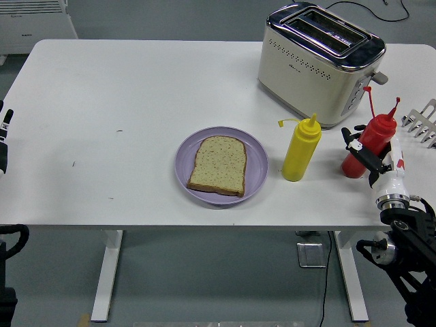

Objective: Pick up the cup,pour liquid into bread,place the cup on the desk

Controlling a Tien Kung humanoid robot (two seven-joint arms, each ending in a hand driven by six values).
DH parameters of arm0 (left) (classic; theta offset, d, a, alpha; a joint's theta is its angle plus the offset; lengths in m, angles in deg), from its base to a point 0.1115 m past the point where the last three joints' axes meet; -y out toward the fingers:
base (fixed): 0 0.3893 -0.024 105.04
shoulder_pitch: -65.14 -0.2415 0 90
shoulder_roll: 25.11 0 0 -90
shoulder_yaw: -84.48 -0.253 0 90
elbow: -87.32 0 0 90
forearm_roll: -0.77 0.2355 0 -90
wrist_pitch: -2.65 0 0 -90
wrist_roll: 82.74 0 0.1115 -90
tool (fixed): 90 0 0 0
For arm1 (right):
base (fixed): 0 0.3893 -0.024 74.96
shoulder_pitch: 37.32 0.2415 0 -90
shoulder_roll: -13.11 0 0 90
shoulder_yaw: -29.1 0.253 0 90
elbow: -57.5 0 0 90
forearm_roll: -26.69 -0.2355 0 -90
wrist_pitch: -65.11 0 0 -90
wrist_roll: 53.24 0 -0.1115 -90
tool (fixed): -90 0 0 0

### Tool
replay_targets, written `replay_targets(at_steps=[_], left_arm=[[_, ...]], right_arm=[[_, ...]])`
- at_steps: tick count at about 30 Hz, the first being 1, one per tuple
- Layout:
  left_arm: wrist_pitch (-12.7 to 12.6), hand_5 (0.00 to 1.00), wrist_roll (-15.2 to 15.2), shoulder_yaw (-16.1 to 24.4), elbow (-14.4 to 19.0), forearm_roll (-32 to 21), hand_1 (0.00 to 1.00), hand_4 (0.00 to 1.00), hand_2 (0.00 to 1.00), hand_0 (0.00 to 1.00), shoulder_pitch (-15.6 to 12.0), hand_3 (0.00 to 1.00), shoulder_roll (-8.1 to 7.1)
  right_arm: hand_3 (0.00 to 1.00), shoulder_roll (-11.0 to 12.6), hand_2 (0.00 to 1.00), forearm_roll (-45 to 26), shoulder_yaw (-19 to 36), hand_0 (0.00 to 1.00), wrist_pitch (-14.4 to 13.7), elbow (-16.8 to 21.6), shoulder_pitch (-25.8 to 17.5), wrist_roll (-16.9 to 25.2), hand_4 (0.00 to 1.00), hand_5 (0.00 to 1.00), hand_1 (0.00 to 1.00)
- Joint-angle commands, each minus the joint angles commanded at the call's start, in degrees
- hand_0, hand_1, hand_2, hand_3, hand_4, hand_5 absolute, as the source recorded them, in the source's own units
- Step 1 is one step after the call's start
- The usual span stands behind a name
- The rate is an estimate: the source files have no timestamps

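Observation:
A red squeeze bottle (377,133) stands near the table's right front edge, leaning a little to the right at its top. My right hand (368,155) comes up from the lower right, and its fingers are curled around the bottle's lower body. A slice of bread (218,165) lies on a purple plate (255,167) at the table's middle front. A yellow squeeze bottle (300,151) stands between the plate and the red bottle. No cup shows. My left hand (4,136) rests at the left edge, fingers relaxed and holding nothing.
A cream and chrome toaster (320,61) stands behind the two bottles at the back right. A metal rack (424,121) pokes in at the right edge, just behind the red bottle. Bare white table (116,102) spreads left of the plate.

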Motion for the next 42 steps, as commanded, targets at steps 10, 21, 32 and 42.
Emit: replay_targets(at_steps=[10, 21, 32, 42], left_arm=[[0.0, 0.998, 0.0, 0.0, 0.0, 0.0, 0.84, 0.661, 0.858, 0.83, 0.0, 0.786, 0.06], [0.0, 0.998, 0.0, 0.0, 0.0, 0.0, 0.839, 0.66, 0.858, 0.829, 0.0, 0.784, 0.06], [0.0, 0.998, 0.0, -0.1, 0.0, 0.0, 0.839, 0.662, 0.858, 0.828, -0.1, 0.781, 0.01], [0.0, 0.998, 0.1, -0.3, 0.1, 0.0, 0.84, 0.663, 0.857, 0.828, -0.2, 0.769, -0.02]], right_arm=[[0.258, -0.5, 0.22, -1.6, 0.4, 0.054, -1.1, 0.3, 1.0, 2.3, 0.828, 0.107, 0.089], [0.228, 0.1, 0.184, -0.8, 3.9, 0.002, -1.9, 3.5, 0.3, 1.4, 0.816, 0.079, 0.046], [0.228, 1.8, 0.171, 2.8, 10.0, 0.002, -1.1, 9.2, -0.8, -2.9, 0.826, 0.084, 0.021], [0.25, 4.2, 0.169, 11.8, 14.7, 0.002, 0.1, 17.9, 0.4, -7.5, 0.826, 0.095, 0.008]])
